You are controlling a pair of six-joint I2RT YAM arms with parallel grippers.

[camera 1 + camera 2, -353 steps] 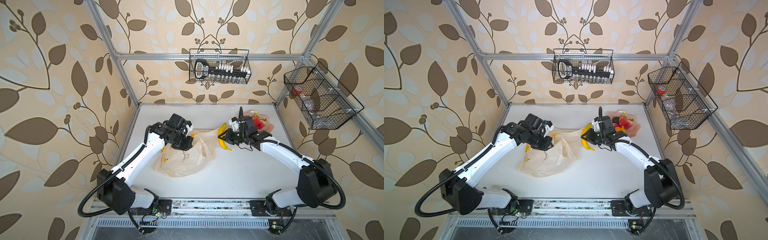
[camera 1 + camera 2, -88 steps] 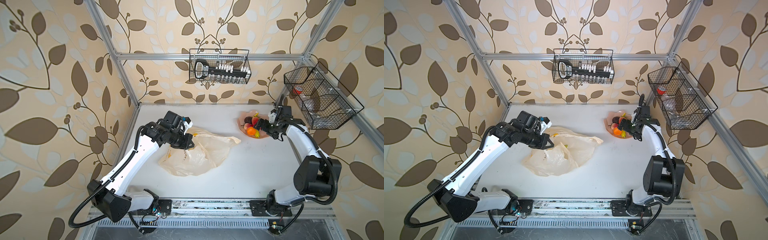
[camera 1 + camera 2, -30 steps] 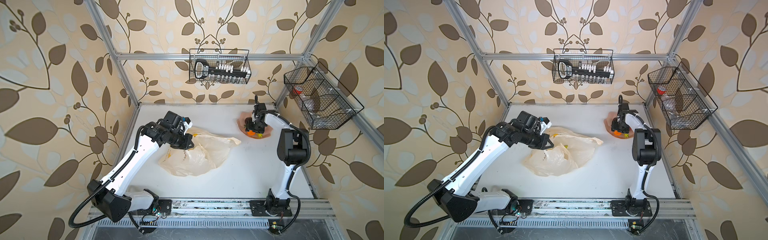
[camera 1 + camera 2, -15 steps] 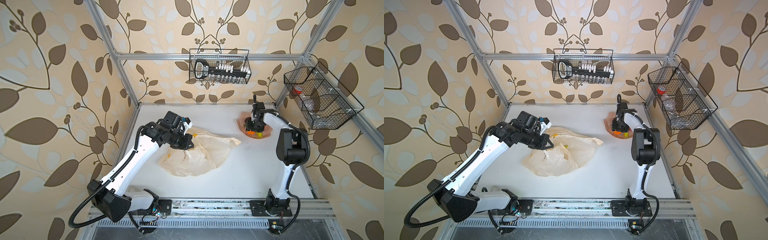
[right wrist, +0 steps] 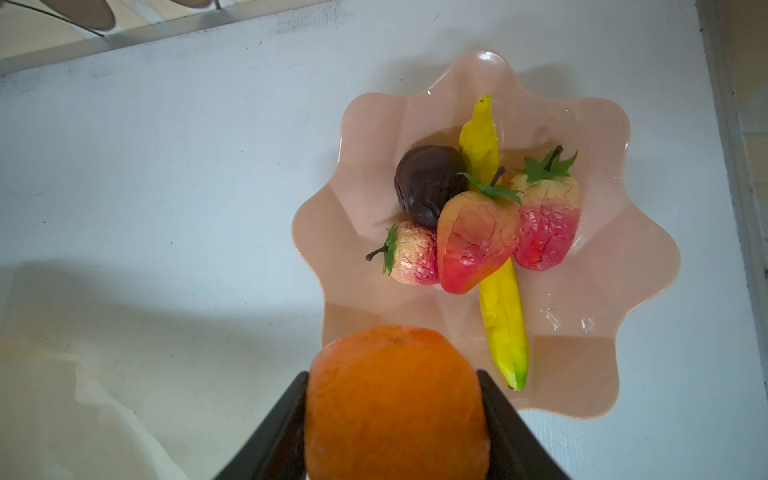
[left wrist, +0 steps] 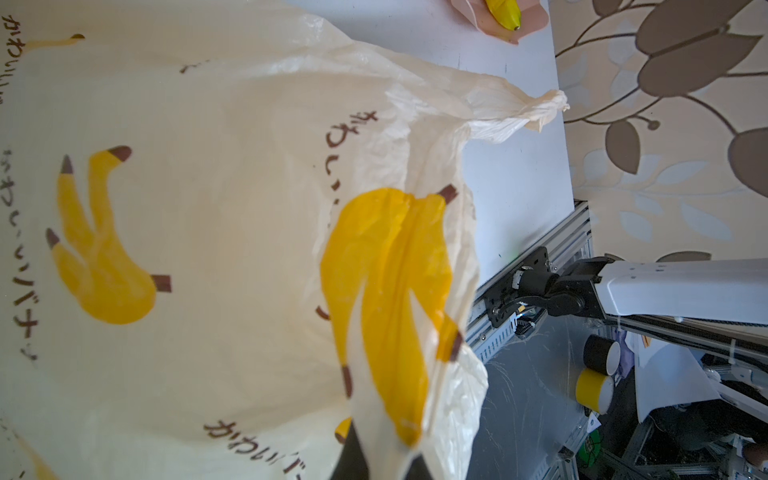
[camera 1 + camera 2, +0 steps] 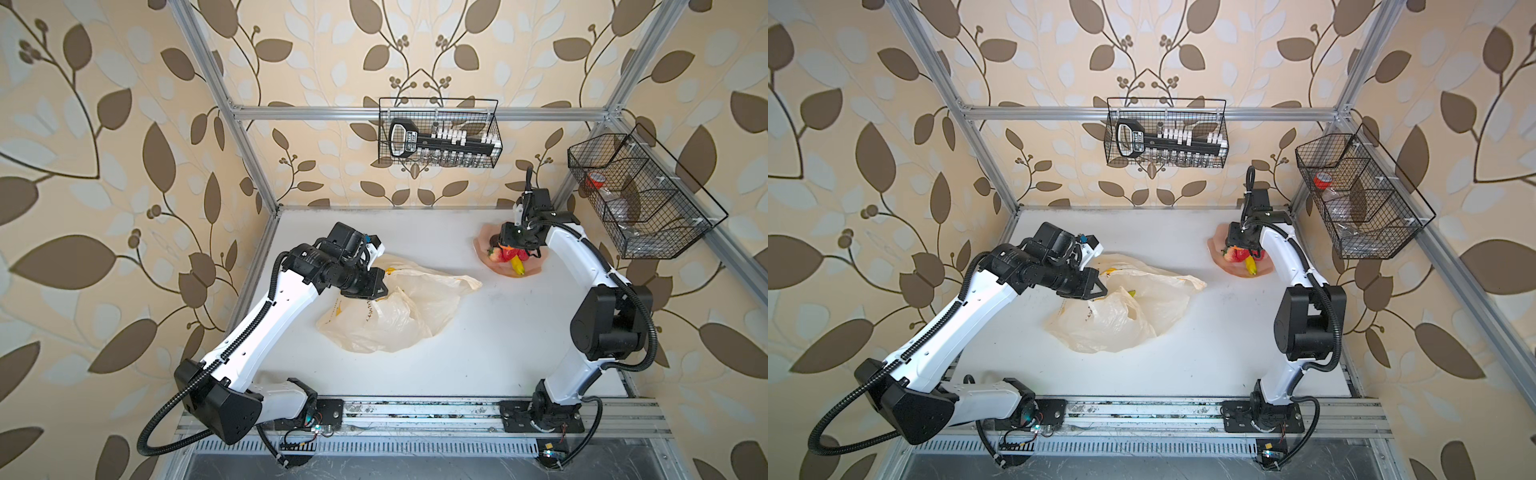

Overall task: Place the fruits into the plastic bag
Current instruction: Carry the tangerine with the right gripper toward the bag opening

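Grasps an orange (image 5: 395, 399) between the jaws of the right gripper (image 7: 516, 244), just above the rim of the plate (image 5: 602, 291). Pinches an edge of the plastic bag (image 7: 399, 316) in the clenched left gripper (image 7: 374, 288), well apart from the plate, on its left in both top views. Risks losing the glossy, round orange on the carry away from the plate, given a hold on its flanks only. Risks a miss as well through a limp, sagging bag mouth. Counts on the plate three strawberries (image 5: 473, 241), one banana (image 5: 500, 316), one dark fruit (image 5: 428, 187); off the plate, one orange, one bag, two grippers.
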